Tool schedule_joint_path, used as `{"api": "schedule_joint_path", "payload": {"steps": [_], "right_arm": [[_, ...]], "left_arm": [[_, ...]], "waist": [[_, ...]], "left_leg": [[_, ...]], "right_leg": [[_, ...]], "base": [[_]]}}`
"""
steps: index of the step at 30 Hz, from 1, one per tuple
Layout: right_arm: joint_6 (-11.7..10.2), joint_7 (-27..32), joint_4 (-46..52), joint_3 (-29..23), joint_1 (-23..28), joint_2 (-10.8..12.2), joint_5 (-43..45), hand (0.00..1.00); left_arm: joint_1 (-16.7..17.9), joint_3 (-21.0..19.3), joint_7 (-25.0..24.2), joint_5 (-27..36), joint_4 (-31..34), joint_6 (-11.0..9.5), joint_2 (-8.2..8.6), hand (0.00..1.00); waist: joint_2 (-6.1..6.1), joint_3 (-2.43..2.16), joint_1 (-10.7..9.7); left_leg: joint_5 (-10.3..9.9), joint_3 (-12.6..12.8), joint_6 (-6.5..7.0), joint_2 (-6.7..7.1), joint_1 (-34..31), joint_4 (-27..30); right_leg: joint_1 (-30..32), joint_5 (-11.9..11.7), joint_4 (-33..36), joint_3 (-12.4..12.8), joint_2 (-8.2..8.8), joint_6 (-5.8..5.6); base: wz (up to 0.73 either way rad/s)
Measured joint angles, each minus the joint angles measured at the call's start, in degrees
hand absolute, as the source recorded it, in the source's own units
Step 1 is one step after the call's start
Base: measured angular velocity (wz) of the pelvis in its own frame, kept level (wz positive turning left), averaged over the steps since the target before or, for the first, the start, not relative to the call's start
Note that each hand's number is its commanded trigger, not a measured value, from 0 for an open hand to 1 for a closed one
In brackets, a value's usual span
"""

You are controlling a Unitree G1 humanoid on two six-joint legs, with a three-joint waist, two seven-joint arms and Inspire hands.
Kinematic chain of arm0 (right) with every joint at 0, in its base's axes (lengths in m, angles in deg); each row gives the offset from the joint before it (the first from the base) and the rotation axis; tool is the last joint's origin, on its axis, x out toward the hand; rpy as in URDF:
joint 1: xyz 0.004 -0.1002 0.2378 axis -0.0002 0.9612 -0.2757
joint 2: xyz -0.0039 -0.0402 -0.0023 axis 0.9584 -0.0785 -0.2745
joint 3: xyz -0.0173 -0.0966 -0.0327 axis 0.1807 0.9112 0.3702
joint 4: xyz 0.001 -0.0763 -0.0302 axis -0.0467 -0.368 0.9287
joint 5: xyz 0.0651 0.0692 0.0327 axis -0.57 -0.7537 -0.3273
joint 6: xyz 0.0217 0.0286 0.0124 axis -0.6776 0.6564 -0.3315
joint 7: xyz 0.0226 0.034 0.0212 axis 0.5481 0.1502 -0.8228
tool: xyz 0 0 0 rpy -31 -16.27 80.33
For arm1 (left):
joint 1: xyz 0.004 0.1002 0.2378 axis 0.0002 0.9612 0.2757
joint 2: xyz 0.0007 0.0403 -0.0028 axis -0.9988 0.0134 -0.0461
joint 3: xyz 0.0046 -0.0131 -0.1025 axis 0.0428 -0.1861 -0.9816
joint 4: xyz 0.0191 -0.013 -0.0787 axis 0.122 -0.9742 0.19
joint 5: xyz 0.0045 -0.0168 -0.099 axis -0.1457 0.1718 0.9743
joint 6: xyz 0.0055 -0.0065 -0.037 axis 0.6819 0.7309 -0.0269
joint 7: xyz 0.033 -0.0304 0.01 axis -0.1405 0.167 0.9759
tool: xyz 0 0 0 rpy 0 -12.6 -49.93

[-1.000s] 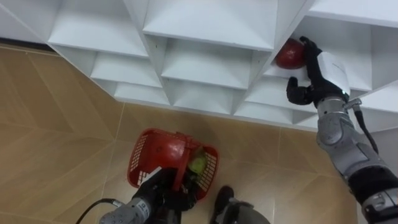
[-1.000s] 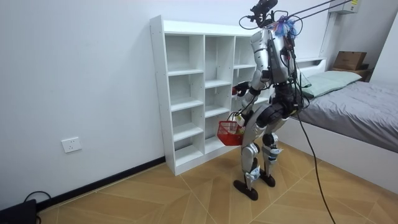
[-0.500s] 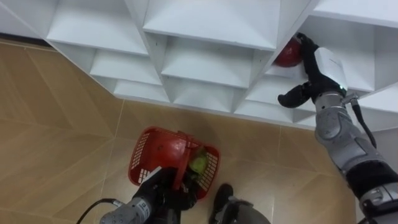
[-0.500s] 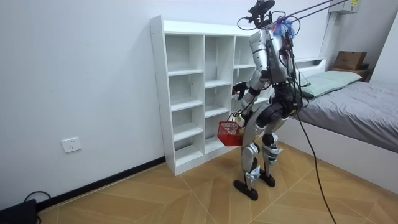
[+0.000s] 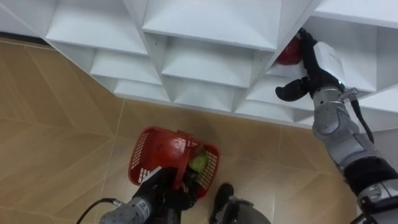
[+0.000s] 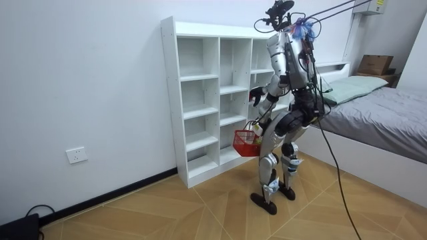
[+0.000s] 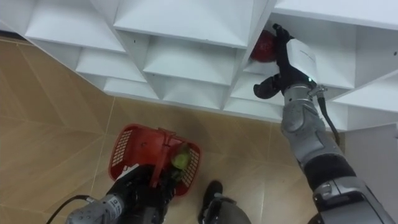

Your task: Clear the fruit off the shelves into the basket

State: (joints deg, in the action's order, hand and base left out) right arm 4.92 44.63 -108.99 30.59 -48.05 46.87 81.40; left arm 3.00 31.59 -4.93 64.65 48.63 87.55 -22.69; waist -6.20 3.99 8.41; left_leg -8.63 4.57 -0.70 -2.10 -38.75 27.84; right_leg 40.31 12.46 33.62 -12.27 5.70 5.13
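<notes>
A red apple (image 5: 286,53) lies in a compartment of the white closet (image 5: 205,37), at the upper right. My right hand (image 5: 313,73) reaches into that compartment. Its fingers lie along the apple's right side and its thumb sticks out to the left below the shelf edge, off the fruit. Low in the view my left hand (image 5: 158,188) is shut on the handle of a red basket (image 5: 142,157). The basket holds a green fruit (image 5: 198,163). In the room view I stand facing the closet (image 6: 200,100), the basket (image 6: 245,141) hanging at knee height.
The closet's other compartments near me look bare. Wooden floor (image 5: 56,124) stretches to the left and behind me. A bed (image 6: 380,113) stands at the room view's right, with a cardboard box (image 6: 374,64) beyond it. A wall socket (image 6: 77,155) sits at the room view's left.
My right hand has pushed deeper into the compartment, so it covers more of the apple, and its thumb has spread outward. The basket and left hand have not moved.
</notes>
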Motion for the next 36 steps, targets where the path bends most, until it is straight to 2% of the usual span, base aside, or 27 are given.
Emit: {"api": "schedule_joint_path", "payload": {"steps": [5,12,13,14,15,20,29,36], "right_arm": [[0.35,-0.03,4.49,-0.14,-0.13,0.44,-1.71,0.0],[0.34,-0.11,5.94,0.13,-0.14,1.03,-2.81,0.0],[0.35,-0.12,5.94,0.17,-0.13,1.29,-2.81,0.3],[0.35,-0.14,5.94,0.17,-0.13,1.39,-2.82,0.73],[0.35,-0.19,5.94,0.17,-0.13,1.43,-2.82,1.0],[0.37,-1.69,5.86,0.14,-0.12,1.45,-4.48,1.0],[1.16,-2.31,5.53,-0.7,1.02,1.35,-4.82,1.0],[1.1,-3.23,5.12,-0.56,1.03,0.05,-4.56,1.0]], "left_arm": [[-0.67,0.09,0.07,0.11,-0.81,0.0,0.36,1.0],[-0.93,0.06,0.22,0.26,-1.8,0.0,0.92,1.0],[-0.94,0.07,0.28,0.26,-1.93,0.0,1.06,1.0],[-0.95,0.12,0.31,0.3,-2.06,0.0,1.16,1.0],[-0.99,0.12,0.31,0.37,-2.23,0.0,1.23,1.0],[-1.97,0.63,0.43,0.39,-4.3,0.15,1.78,1.0],[-1.97,0.57,0.66,0.38,-4.08,0.77,1.87,1.0],[-2.06,0.44,1.67,0.01,-4.08,0.86,1.97,1.0]], "waist": [[0.42,-0.14,0.03],[0.77,-0.26,0.17],[0.88,-0.29,0.17],[0.98,-0.35,0.17],[1.03,-0.38,0.17],[1.19,-0.45,-0.02],[1.19,-0.44,-0.35],[1.19,-0.44,-0.34]], "left_leg": [[0.0,0.03,0.0,-0.07,-0.62,0.21],[0.0,0.19,0.0,-0.06,-0.51,0.22],[0.0,0.19,0.0,-0.06,-0.48,0.22],[0.0,0.15,0.0,-0.06,-0.45,0.22],[0.0,0.16,0.0,-0.06,-0.44,0.22],[0.08,0.14,-0.05,0.12,0.43,-0.09],[0.12,0.11,-0.12,0.11,0.88,-0.1],[0.12,0.06,-0.11,0.12,0.87,-0.11]], "right_leg": [[0.49,-0.03,0.05,-0.07,-0.01,0.04],[0.49,-0.04,0.12,0.02,0.0,0.04],[0.49,-0.05,0.15,0.04,0.0,0.05],[0.48,-0.05,0.18,0.07,0.0,0.05],[0.48,-0.05,0.21,0.09,0.01,0.05],[-0.19,-0.04,0.23,0.24,0.1,0.04],[-0.55,-0.03,0.24,0.27,0.09,0.04],[-0.62,-0.04,0.11,0.24,0.1,0.04]], "base": [[0.0],[0.0],[0.0],[0.0],[0.0],[0.0],[0.0],[0.0]]}}
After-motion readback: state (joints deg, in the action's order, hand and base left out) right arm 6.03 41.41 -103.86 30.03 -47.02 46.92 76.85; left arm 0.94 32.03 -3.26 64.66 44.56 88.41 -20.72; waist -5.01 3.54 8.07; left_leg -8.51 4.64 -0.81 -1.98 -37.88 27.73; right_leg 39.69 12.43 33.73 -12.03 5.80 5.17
